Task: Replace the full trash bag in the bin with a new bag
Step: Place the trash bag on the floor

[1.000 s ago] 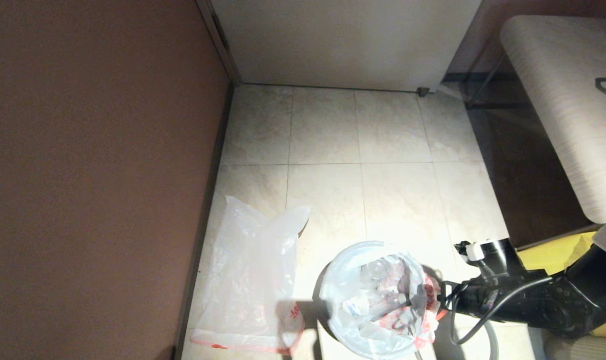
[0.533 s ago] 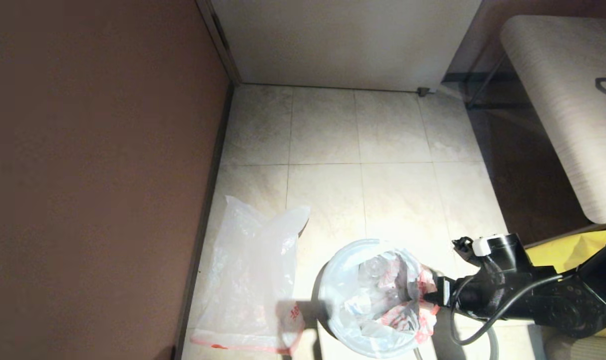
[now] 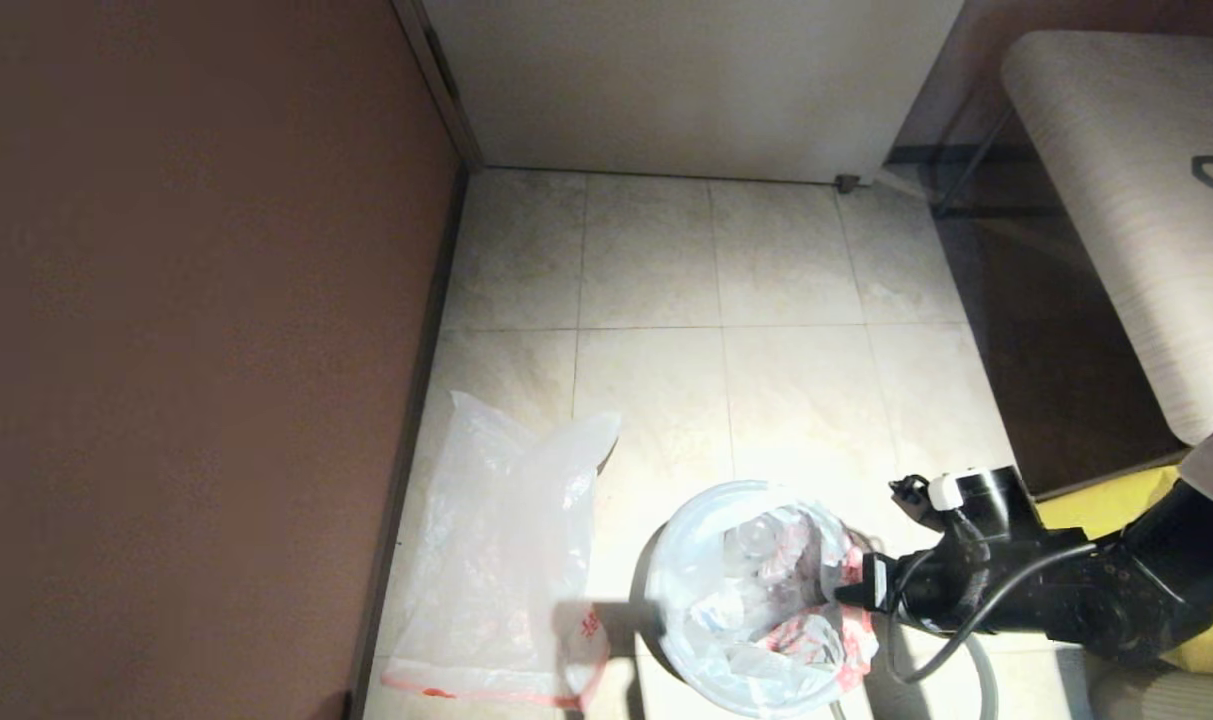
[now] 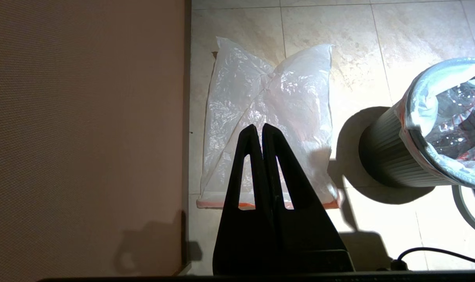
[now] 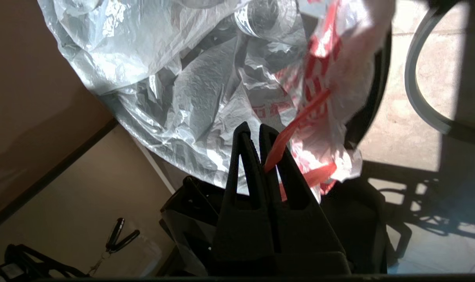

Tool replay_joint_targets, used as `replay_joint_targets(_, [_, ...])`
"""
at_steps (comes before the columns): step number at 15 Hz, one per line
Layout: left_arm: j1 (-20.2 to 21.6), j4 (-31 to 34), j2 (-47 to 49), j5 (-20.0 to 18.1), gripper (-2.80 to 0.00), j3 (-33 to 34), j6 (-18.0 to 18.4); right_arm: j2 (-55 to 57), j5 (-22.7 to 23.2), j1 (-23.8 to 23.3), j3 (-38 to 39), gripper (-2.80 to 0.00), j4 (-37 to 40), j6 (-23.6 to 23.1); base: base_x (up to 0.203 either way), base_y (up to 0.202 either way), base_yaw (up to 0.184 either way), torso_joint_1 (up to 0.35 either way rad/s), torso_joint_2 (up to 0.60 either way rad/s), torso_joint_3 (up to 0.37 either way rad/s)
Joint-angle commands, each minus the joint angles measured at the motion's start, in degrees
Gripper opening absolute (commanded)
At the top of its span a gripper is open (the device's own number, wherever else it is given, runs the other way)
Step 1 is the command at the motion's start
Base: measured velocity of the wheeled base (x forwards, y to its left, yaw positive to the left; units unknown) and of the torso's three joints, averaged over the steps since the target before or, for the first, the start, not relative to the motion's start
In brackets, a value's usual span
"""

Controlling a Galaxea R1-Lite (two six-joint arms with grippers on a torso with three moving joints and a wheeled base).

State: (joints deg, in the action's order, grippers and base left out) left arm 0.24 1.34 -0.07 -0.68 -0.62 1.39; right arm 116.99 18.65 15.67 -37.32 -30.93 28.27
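The grey bin (image 4: 386,160) stands on the tiled floor with the full trash bag (image 3: 756,600) in it; clear bottles and wrappers show through the plastic (image 5: 206,86). My right gripper (image 3: 841,592) is at the bin's right rim. It is shut (image 5: 255,127) on the bag's red drawstring (image 5: 296,121), which runs out from between the fingers. The new bag (image 3: 506,540) lies flat and limp on the floor left of the bin, red hem towards me. My left gripper (image 4: 257,127) hangs shut and empty above the new bag (image 4: 268,102), apart from it.
A brown wall (image 3: 186,350) runs close along the new bag's left side. A grey hoop (image 3: 981,680) lies on the floor right of the bin. A big yellow bag (image 3: 1106,510) and a pale bench (image 3: 1146,200) stand at the right. Bare tiles stretch behind the bin.
My right gripper has moved a little left towards the bin with the drawstring in it, and the bag's right edge has bunched inward. The new bag has not moved.
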Motion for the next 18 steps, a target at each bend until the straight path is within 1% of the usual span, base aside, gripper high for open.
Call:
replay_joint_targets(1, [0.02,-0.02,-0.1,-0.02,-2.8,0.01,0.0,2.01,-0.03,0.82,-1.85,-2.8,0.14,0.02,0.0,0.0,0.0,0.0,0.0,0.0])
replay_joint_targets(2, [0.02,-0.02,-0.1,-0.02,-2.8,0.01,0.02,2.44,-0.65,1.28,-2.7,-2.8,0.8,-0.09,0.0,0.0,0.0,0.0,0.0,0.0])
replay_joint_targets(3, [0.02,-0.02,-0.1,-0.02,-2.8,0.01,0.01,3.41,-2.39,1.87,-4.81,-2.8,2.27,-0.79,0.0,0.0,0.0,0.0,0.0,0.0])
replay_joint_targets(5, [0.02,-0.02,-0.1,0.06,-2.8,0.01,-0.06,7.26,-7.21,2.74,-8.35,-2.8,4.97,-4.51,0.0,0.0,0.0,0.0,0.0,0.0])
replay_joint_targets(6, [0.02,-0.02,-0.1,-0.02,-2.8,0.01,0.02,9.02,-8.74,3.19,-10.27,-2.8,5.41,-5.61,0.0,0.0,0.0,0.0,0.0,0.0])
replay_joint_targets(9, [0.02,-0.02,-0.1,0.05,-2.8,0.01,0.02,11.62,-10.29,5.62,-13.25,-2.8,6.15,-6.81,0.0,0.0,0.0,0.0,0.0,0.0])
replay_joint_targets(10, [0.02,-0.02,-0.1,-0.02,-2.8,0.01,-0.03,12.57,-12.13,6.37,-14.33,-2.8,7.02,-7.51,0.0,0.0,0.0,0.0,0.0,0.0])
replay_joint_targets(12, [0.02,-0.02,-0.1,-0.02,-2.8,0.01,0.02,14.6,-17.92,7.86,-17.82,-2.8,10.2,-9.61,0.0,0.0,0.0,0.0,0.0,0.0])
replay_joint_targets(13, [0.02,-0.02,-0.1,-0.01,-2.8,0.01,0.01,15.36,-19.23,7.99,-19.03,-2.8,11.42,-11.2,0.0,0.0,0.0,0.0,0.0,0.0])
replay_joint_targets(14, [0.02,-0.02,-0.1,0.06,-2.8,0.01,0.02,15.82,-19.6,7.97,-19.99,-2.8,12.49,-12.18,0.0,0.0,0.0,0.0,0.0,0.0])
replay_joint_targets(17, [0.02,-0.02,-0.1,-0.02,-2.8,0.01,-0.02,18.01,-19.69,8.73,-24.53,-2.8,17.39,-12.61,0.0,0.0,0.0,0.0,0.0,0.0])
replay_joint_targets(18, [0.02,-0.02,-0.1,-0.01,-2.8,0.01,-0.05,17.89,-19.71,9.14,-24.96,-2.8,17.54,-12.63,0.0,0.0,0.0,0.0,0.0,0.0])
